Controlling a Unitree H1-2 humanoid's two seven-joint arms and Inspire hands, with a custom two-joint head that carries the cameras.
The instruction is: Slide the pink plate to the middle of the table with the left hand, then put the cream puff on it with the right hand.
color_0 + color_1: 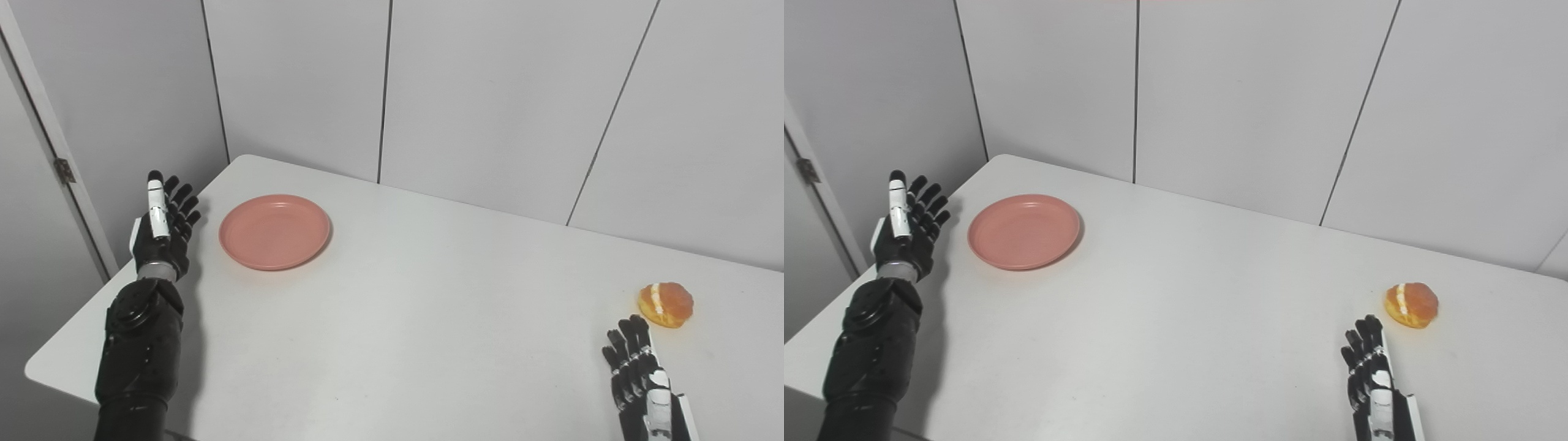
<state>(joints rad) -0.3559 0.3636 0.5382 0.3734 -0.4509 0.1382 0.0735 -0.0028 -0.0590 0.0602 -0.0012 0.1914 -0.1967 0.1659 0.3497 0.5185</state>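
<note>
A round pink plate [274, 231] lies on the white table [416, 306] near its far left corner, with nothing on it. My left hand [162, 226] stands open just left of the plate, fingers stretched upward, a small gap away from the rim. A golden cream puff [666, 304] with a white cream stripe sits at the right side of the table. My right hand [640, 373] is open near the front right edge, its fingers pointing toward the puff, a short way in front of it and not touching.
Grey wall panels [490, 92] close off the back of the table. A door frame with a hinge [63, 170] stands at the left, beyond the table's left edge. The table's front left corner [37, 367] is rounded.
</note>
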